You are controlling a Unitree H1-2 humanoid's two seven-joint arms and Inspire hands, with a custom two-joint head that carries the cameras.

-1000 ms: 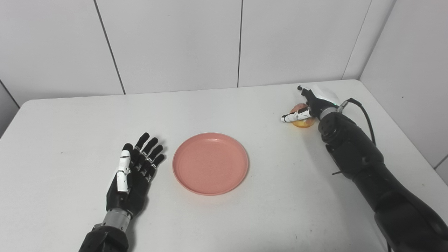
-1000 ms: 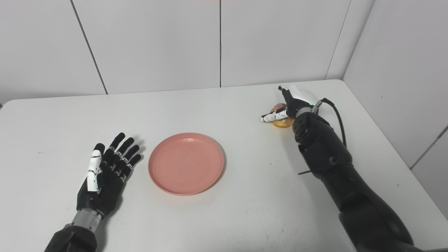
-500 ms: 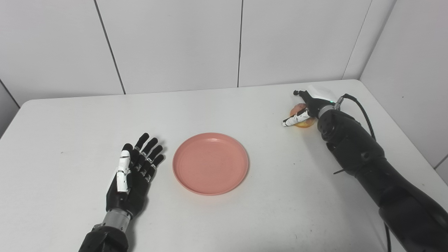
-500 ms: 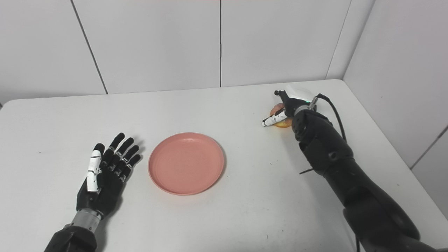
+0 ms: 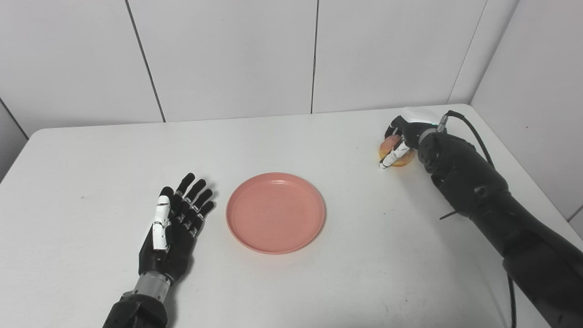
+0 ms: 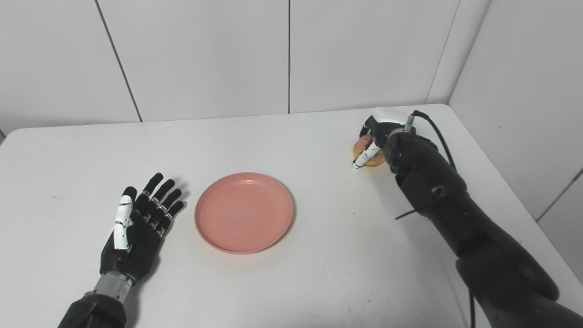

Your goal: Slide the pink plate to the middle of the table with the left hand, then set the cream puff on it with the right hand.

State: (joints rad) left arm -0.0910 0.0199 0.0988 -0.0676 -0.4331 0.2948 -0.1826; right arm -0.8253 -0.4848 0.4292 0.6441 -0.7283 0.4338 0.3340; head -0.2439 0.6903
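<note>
Near the table's far right corner, the right hand gripped the cream puff; the left hand lay open beside the pink plate.

no legible text, no labels, no brand marks, no numbers, no signs on any surface

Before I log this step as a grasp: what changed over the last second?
The right robot hand curled its fingers down around the cream puff; its white-tipped finger, earlier pointing left across the puff, now angles downward. The puff still sits on the table, so a firm grip isn't clear. The pink plate and the open left robot hand beside it stayed put.
</note>
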